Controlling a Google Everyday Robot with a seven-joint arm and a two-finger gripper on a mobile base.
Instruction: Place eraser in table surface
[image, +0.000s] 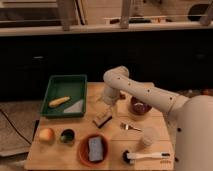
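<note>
The eraser (102, 120), a small flat block with a tan top and dark base, lies on the light wooden table surface (117, 142) near its middle, just right of the green tray. My gripper (108, 101) hangs above and slightly behind the eraser, apart from it, at the end of the white arm (150, 95) that reaches in from the right. Nothing shows in the gripper.
A green tray (55, 82) at the back left holds a yellow item (59, 101). A red plate (83, 152) carries a blue-grey sponge (96, 148). A peach-coloured fruit (46, 134), a dark round item (67, 135), a dark red bowl (140, 106), a fork (130, 127), a pale cup (148, 137) and a white-handled brush (145, 156) surround the eraser.
</note>
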